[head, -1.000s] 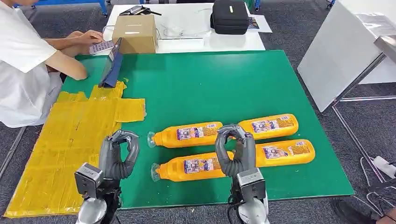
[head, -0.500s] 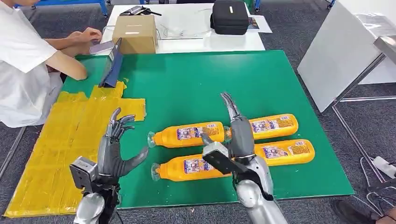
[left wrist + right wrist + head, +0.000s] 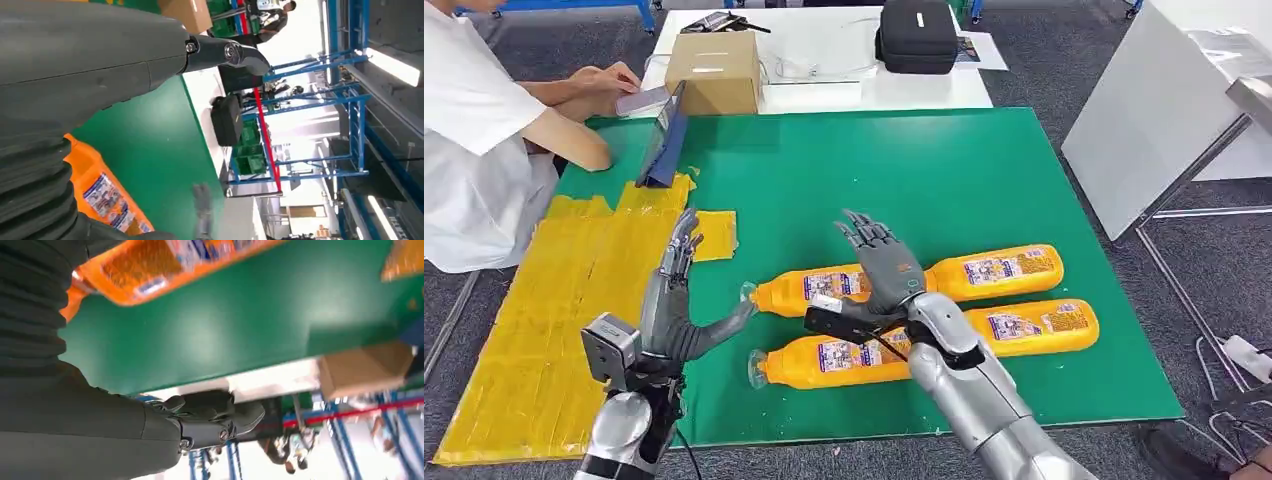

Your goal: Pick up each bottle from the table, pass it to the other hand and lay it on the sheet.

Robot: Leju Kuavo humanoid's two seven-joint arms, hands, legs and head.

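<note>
Green worktop (image 3: 844, 170) in front of me, yellow sheet (image 3: 564, 300) laid over its left side; four orange bottles (image 3: 1009, 272) lying flat in two rows on the green, none on the sheet; my right hand (image 3: 879, 265) is spread wide with nothing in it, hovering right above the back-left bottle (image 3: 819, 288), fingers pointing away from me; my left hand (image 3: 674, 300) is open too, fingers up, at the sheet's edge, its thumb near the cap of that same bottle
</note>
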